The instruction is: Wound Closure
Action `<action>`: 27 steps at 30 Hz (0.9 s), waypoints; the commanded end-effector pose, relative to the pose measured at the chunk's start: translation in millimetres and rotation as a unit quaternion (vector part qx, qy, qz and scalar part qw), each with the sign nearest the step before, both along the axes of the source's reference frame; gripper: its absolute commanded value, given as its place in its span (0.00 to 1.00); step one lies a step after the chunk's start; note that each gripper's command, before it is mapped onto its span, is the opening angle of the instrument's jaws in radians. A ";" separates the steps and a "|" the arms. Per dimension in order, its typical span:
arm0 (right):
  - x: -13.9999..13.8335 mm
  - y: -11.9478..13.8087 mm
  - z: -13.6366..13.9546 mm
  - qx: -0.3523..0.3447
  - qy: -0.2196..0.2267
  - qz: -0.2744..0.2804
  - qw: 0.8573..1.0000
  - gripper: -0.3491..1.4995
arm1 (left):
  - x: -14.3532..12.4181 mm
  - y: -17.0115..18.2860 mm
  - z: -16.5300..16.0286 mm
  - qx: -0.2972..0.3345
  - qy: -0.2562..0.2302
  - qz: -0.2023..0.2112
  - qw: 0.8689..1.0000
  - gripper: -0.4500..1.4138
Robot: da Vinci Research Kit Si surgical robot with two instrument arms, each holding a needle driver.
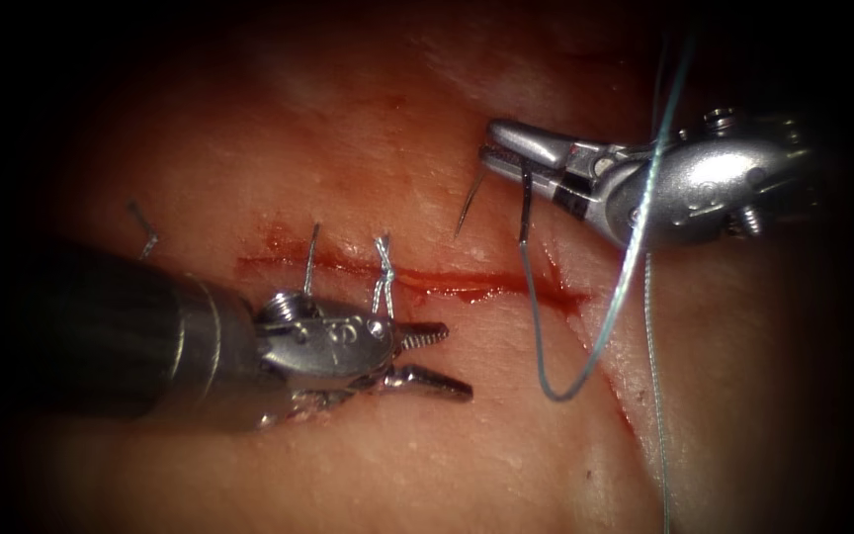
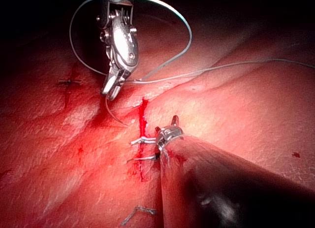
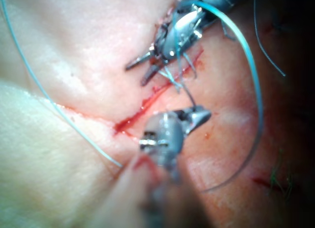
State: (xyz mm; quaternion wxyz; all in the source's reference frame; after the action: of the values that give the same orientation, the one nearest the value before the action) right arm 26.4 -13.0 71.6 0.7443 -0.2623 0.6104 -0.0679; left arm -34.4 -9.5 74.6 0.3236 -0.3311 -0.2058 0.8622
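The cut [image 1: 467, 285] runs across the tissue [image 1: 368, 129] as a red line. My right tool [image 1: 497, 144] hangs over the far side of the cut near its right end, jaws shut on the curved needle [image 1: 525, 206] about mid-curve. The needle's point [image 1: 461, 229] and tail both hang down, and I cannot tell if the point touches the tissue. Blue thread [image 1: 557, 394] loops from the tail down over the cut and back up across the right tool. My left tool [image 1: 455, 363] lies on the near side, jaws open and holding nothing. The right tool [image 2: 111, 92] grips the needle [image 2: 116, 117] in the left wrist view too.
Two tied stitches [image 1: 384, 273] [image 1: 310, 253] cross the left half of the cut, and a cut thread end [image 1: 144, 237] lies further left. Red fluid [image 1: 447, 289] pools along the unclosed right half. A second thread strand [image 1: 658, 425] trails down at the right.
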 end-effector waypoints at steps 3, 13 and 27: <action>0.9 -0.1 1.0 -0.010 -0.006 -0.003 1.000 0.00 | -0.4 0.0 0.3 0.001 -0.001 0.001 1.000 0.36; 1.5 -1.4 2.2 -0.025 -0.028 -0.018 0.999 0.00 | 0.0 0.1 0.1 0.001 -0.002 0.003 1.000 0.36; 2.8 -3.6 4.1 -0.037 -0.042 -0.048 0.997 0.00 | -0.3 0.3 0.3 0.000 -0.002 0.002 1.000 0.36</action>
State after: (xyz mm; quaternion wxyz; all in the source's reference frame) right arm 28.5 -16.6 75.3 0.7567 -0.2541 0.5868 -0.1359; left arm -34.2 -9.0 74.3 0.3211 -0.3319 -0.2072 0.8625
